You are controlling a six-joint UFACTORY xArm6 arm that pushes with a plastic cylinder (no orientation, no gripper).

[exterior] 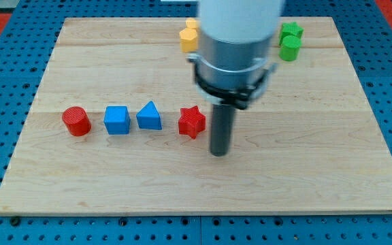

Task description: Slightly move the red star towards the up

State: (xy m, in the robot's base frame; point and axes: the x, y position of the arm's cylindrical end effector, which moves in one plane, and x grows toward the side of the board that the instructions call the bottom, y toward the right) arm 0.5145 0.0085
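Observation:
The red star [191,122] lies on the wooden board [305,177], a little left of the view's middle. My tip [220,152] rests on the board just right of the star and slightly below it, with a small gap between them. The rod rises from there into the arm's wide grey and white body, which hides part of the board's top middle.
Left of the star, in a row: a blue triangle [149,116], a blue cube [117,120] and a red cylinder [76,122]. Two yellow blocks [189,35] sit at the top middle, partly behind the arm. Two green blocks [290,39] sit at the top right.

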